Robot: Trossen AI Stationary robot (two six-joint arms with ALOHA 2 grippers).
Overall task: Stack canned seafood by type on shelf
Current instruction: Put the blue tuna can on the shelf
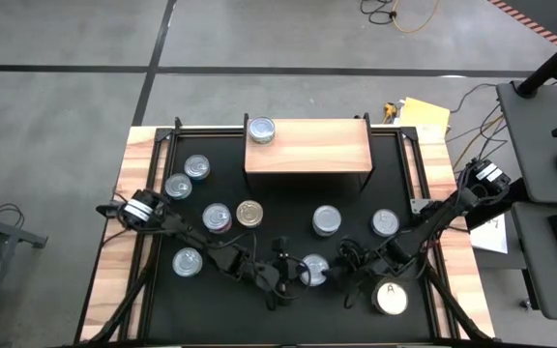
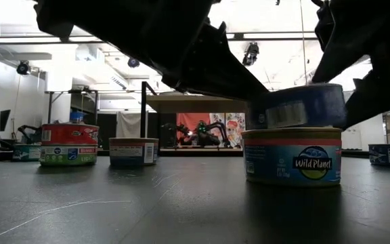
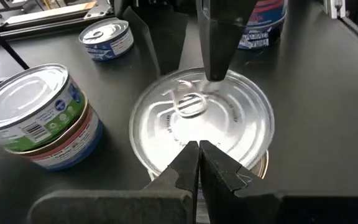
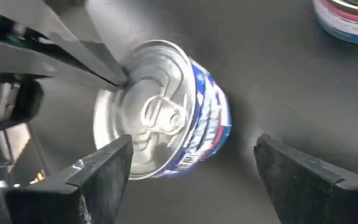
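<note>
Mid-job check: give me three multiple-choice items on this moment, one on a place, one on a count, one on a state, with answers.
1. Where does the tin on the shelf sit?
A. its back-left corner
B. its middle
C. its right end

2. How many tins are on the shelf?
A. none
B. one
C. three

3. How do the jaws of the right gripper stand?
A. shut
B. clamped on the white-topped tin
C. open by a blue-labelled tin

Answers:
1 A: the silver tin sits at that corner.
2 B: only that tin is there.
3 C: the fingers are apart, one over the blue-labelled tin's lid and the other off to its side.
</note>
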